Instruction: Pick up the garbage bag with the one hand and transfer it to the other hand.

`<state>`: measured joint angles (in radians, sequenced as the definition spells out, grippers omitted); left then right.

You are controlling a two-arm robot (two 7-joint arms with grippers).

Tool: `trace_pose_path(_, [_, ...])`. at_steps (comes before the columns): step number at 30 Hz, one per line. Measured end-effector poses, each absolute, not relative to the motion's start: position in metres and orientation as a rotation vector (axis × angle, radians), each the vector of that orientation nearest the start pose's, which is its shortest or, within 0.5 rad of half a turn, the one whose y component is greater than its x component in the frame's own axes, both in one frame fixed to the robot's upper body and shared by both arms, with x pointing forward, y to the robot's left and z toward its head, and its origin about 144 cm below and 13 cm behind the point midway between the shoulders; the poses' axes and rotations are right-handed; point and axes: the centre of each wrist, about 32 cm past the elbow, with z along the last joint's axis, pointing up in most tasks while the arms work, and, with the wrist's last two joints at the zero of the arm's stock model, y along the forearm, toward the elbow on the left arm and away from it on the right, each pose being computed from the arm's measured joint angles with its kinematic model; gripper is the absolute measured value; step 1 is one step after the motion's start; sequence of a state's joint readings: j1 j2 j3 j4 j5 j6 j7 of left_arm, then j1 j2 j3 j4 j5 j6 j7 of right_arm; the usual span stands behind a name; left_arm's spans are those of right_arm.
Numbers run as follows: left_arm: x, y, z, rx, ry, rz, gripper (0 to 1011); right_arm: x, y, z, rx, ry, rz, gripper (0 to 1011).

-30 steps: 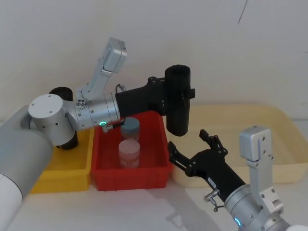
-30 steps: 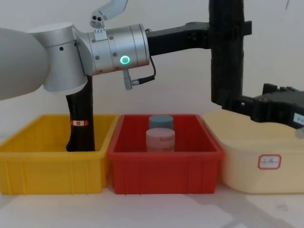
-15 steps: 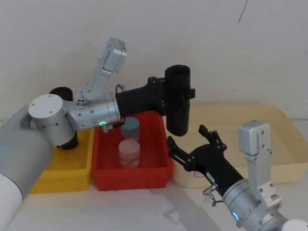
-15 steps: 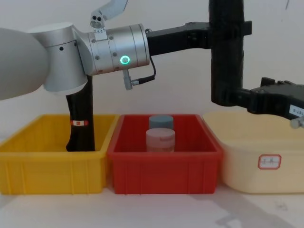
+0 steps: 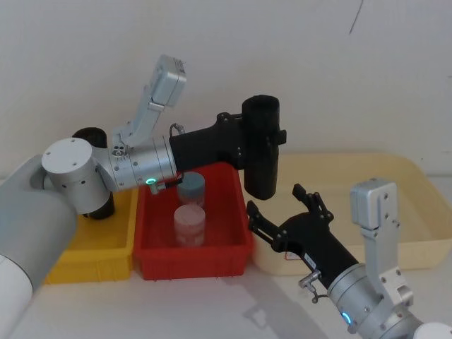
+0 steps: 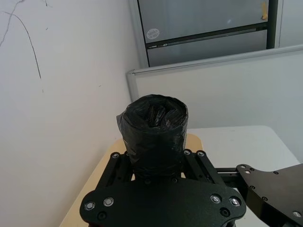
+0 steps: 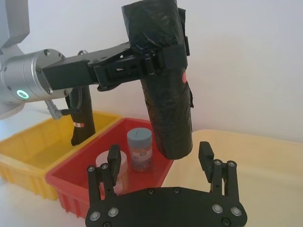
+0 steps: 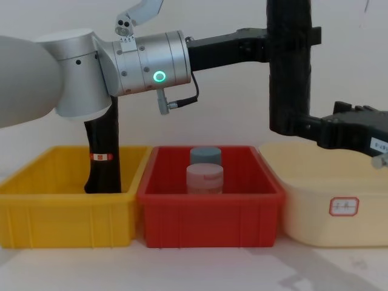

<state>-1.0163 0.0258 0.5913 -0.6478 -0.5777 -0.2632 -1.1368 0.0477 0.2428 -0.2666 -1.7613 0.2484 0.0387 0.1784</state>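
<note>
A: Right gripper (image 5: 274,201) has shifted a little since a second ago; its tips are now level with the foot of the garbage bag (image 5: 261,176). Left arm unchanged.

B: Count, please.

A: Garbage bag: one. Grippers: two. Bins: three, namely yellow bin (image 5: 92,265), red bin (image 5: 233,247), cream tray (image 5: 424,247). Jars in the red bin: two, a grey-lidded jar (image 5: 191,189) behind a pinkish jar (image 5: 189,222). One labelled black roll (image 8: 103,157) stands upright in the yellow bin.

B: Bag position?

A: Upright in the air, above the seam between red bin and cream tray. Left gripper (image 5: 272,138) is clamped round its upper part; most of the roll hangs below the clamp.

B: And relative to the right gripper?

A: Fingers spread wide, holding nothing. In the right wrist view the bag's lower end hangs just beyond the gap between them. Contact cannot be judged.
</note>
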Motion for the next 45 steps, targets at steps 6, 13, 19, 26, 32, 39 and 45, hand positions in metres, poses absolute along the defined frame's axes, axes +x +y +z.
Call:
trace_pose_path(6, [0.685, 0.133, 1.291, -0.163, -0.220, 0.121, 389, 0.458, -0.203, 1.200, 0.100, -0.094, -1.086, 1001])
trace_pose_path(13, [0.685, 0.133, 1.291, -0.163, -0.220, 0.121, 389, 0.461, -0.204, 1.197, 0.101, -0.098, -1.085, 1001])
trace_pose_path(19, [0.685, 0.133, 1.291, -0.163, -0.220, 0.121, 389, 0.464, -0.205, 1.195, 0.103, -0.103, -1.083, 1001])
trace_pose_path(26, [0.685, 0.133, 1.291, -0.163, -0.220, 0.121, 390, 0.467, -0.206, 1.193, 0.106, -0.107, -1.081, 1001])
trace_pose_path(32, [0.685, 0.133, 1.291, -0.163, -0.220, 0.121, 389, 0.470, -0.206, 1.192, 0.108, -0.110, -1.077, 1001])
trace_pose_path(39, [0.685, 0.133, 1.291, -0.163, -0.220, 0.121, 389, 0.473, -0.206, 1.190, 0.109, -0.112, -1.075, 1001])
trace_pose_path(45, [0.685, 0.133, 1.291, -0.163, -0.220, 0.121, 389, 0.476, -0.206, 1.189, 0.112, -0.114, -1.074, 1001])
